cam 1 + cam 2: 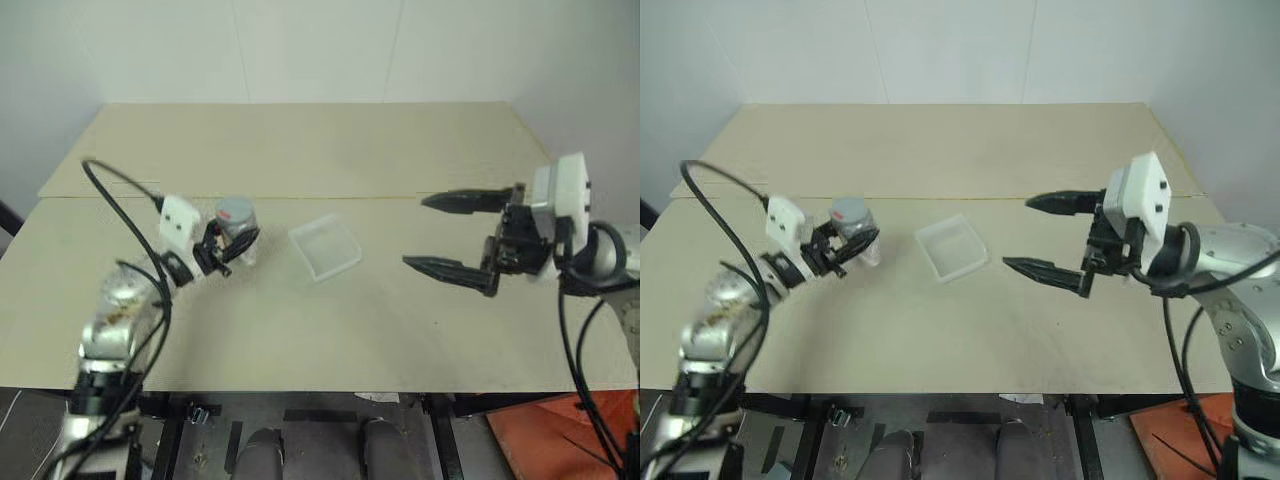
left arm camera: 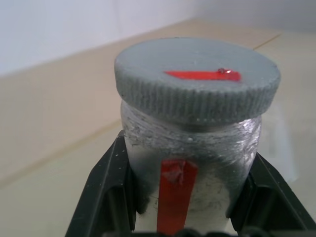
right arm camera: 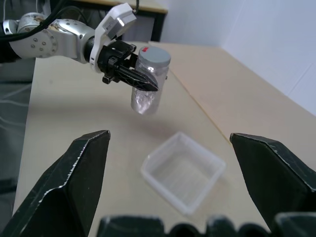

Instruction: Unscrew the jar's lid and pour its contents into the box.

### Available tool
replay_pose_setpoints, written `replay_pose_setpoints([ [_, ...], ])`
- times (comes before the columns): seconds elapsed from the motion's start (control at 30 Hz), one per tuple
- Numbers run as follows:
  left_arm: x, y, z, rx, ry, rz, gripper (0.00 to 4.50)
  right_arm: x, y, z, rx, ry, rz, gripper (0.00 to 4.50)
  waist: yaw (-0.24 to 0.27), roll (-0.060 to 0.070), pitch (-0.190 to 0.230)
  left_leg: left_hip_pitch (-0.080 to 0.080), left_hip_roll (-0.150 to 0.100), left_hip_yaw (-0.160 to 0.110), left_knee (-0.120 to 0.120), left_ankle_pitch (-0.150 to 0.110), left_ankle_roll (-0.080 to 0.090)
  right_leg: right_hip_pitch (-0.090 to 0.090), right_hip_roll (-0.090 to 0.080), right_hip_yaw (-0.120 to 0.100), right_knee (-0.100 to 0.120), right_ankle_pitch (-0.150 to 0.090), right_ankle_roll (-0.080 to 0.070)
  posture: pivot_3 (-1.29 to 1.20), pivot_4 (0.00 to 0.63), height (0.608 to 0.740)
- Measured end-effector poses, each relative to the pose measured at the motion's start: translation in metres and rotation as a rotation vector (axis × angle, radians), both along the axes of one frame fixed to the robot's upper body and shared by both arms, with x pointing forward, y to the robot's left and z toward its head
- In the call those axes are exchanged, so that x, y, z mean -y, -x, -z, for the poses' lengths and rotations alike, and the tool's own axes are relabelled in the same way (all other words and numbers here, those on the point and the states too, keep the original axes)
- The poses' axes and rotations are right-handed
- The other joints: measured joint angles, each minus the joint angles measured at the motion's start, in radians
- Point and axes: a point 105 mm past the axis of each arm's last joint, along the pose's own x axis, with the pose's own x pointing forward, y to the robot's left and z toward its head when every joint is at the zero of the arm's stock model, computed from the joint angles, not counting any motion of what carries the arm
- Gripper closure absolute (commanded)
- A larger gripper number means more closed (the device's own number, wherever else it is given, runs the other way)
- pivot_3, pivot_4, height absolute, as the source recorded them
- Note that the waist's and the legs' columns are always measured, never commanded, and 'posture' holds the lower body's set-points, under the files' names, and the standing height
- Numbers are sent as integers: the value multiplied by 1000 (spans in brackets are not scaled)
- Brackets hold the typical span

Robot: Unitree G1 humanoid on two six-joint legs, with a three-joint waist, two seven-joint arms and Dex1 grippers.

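Left pincer (image 1: 232,245) clenched round small silvery-grey jar (image 3: 146,94), lifted off beige desk (image 1: 300,330), flat ribbed grey lid (image 2: 197,81) screwed on. Clear shallow square plastic box (image 1: 325,247) just beside, on desk. Right pincer (image 1: 440,232) spread wide, empty. Best: hold jar steady, bring right jaws square onto lid. Left wrist close-up revealed red tape on lid; pellets hidden.

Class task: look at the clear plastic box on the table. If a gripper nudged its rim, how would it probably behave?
The box looks thin-walled and empty, so it is probably light and would slide on the smooth table rather than resist. Its low, wide shape suggests it is unlikely to tip. The thin walls may flex if squeezed.
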Motion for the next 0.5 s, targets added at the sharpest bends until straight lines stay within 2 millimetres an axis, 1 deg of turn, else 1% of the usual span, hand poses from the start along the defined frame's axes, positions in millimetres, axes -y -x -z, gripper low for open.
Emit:
replay_pose_setpoints([
  [0.1,10,12,-15,-34,-22,196,2572,-22,-8,-7,-39,-57,-25,0,-3,1,0,-2,0,0,0,0,0,-3,0,0,2,0,0,0,150,740],
  [0.17,17,16,-24,-39,-24,292,2572,-34,-9,-8,-59,-62,-46,0,-1,1,0,-2,0,0,0,0,0,-3,0,0,2,0,-1,0,150,740],
  [0.23,27,14,-32,-38,-24,364,2572,-48,-14,-13,-72,-80,-58,0,3,1,0,-2,0,0,0,0,0,-3,0,0,2,0,0,0,150,740],
  [0.3,44,12,-38,-26,-9,439,2572,-61,-19,-19,-74,-93,-62,0,7,1,0,-2,0,-1,0,0,0,-3,0,0,2,0,0,0,150,740],
  [0.37,65,11,-38,-18,-2,522,2572,-72,-25,-20,-86,-100,-52,0,6,1,0,-3,0,0,0,0,-1,-3,0,0,1,0,0,0,150,740],
  [0.43,73,10,-32,-32,0,556,2572,-75,-29,-17,-101,-104,-36,0,2,1,0,-4,0,-1,0,0,-1,-5,0,0,3,0,0,0,150,740],
  [0.5,79,6,-30,-39,2,577,2572,-79,-33,-14,-115,-112,-26,0,-2,1,0,-9,0,-1,0,2,-3,-12,0,0,4,0,-1,0,150,740],
])
